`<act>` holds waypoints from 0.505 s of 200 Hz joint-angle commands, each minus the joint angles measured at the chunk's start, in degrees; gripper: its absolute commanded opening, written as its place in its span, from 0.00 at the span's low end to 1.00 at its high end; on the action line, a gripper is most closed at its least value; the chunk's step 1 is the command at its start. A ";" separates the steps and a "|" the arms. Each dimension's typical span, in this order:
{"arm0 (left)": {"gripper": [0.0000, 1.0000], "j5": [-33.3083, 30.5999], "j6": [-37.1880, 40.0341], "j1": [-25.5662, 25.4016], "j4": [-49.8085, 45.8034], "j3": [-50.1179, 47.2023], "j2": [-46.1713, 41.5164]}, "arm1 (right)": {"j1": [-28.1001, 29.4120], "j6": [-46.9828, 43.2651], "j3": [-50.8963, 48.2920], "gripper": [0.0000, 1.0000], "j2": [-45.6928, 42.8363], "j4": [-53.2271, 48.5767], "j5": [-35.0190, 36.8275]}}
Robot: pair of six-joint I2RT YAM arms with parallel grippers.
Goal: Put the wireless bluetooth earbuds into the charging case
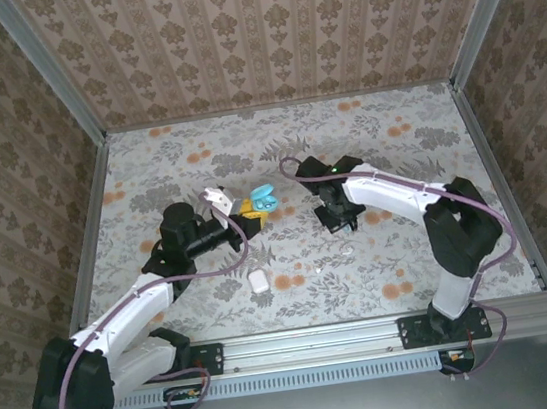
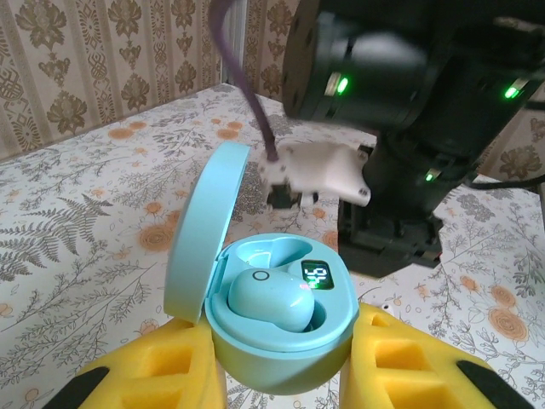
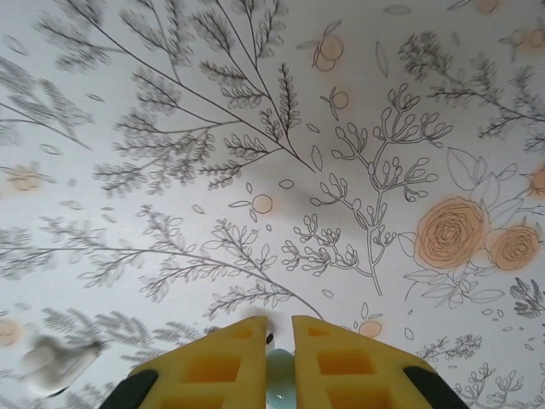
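The left arm stretches toward 1 o'clock, and the left claw (image 2: 285, 368) is clamped on the open teal charging case (image 2: 203, 234), where one teal earbud (image 2: 268, 298) sits inside. The right arm bends toward 10 o'clock. The right claw (image 3: 279, 336) points down at the desk (image 3: 383, 128) and reaches for a second teal earbud (image 3: 279, 381).

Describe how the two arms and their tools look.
The left arm and right arm share one look: white link shells between black cylindrical joints, a purple cable running along each. The left tool and right tool carry yellow fingers with moulded rectangular pockets on black mounts. Small green lights glow on the right arm's black wrist housing.
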 commanded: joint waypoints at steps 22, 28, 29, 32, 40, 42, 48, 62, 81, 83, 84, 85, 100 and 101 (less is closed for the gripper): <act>0.24 0.33 0.20 -0.31 0.78 2.02 -1.85 | -0.07 1.48 1.92 0.13 -7.97 2.76 -5.92; 0.24 0.31 0.14 -0.31 0.95 1.88 -1.93 | -0.04 1.43 2.25 0.13 -8.66 2.95 -6.62; 0.24 0.32 0.13 -0.31 0.95 1.93 -1.93 | -0.06 1.43 2.28 0.13 -8.81 2.98 -6.78; 0.24 0.32 0.13 -0.31 1.04 1.82 -1.94 | -0.08 1.35 2.43 0.13 -9.17 3.09 -7.08; 0.24 0.33 -0.10 -0.31 1.36 1.67 -1.88 | -0.08 1.25 2.66 0.14 -10.01 3.38 -7.82; 0.24 0.33 -0.13 -0.31 1.43 1.62 -1.90 | -0.08 1.26 2.66 0.14 -10.25 3.47 -7.95; 0.24 0.33 -0.16 -0.31 1.61 1.55 -1.92 | -0.08 1.18 2.61 0.16 -10.77 3.76 -8.16; 0.24 0.41 -0.16 -0.39 1.66 1.42 -1.85 | -0.38 1.45 2.21 0.18 -11.06 3.85 -8.30; 0.24 0.50 -0.09 -0.39 1.48 1.37 -1.96 | -1.08 3.00 1.90 0.18 -10.29 1.76 -8.35; 0.24 0.50 0.01 -0.39 1.43 1.28 -2.01 | -1.12 3.19 1.79 0.18 -10.21 1.53 -8.35; 0.24 0.50 -0.02 -0.39 1.41 1.33 -2.02 | -1.13 3.23 1.75 0.18 -10.16 1.34 -8.35; 0.24 0.50 -0.03 -0.35 1.36 1.35 -2.06 | -1.13 3.34 1.72 0.18 -10.17 1.12 -8.35; 0.25 0.50 0.45 -0.35 0.88 1.26 -2.22 | -1.14 5.00 0.06 0.19 -10.71 -0.16 -8.39; 0.25 0.50 0.46 -0.33 0.83 1.27 -2.21 | -1.14 5.15 -0.04 0.19 -10.80 -0.21 -8.41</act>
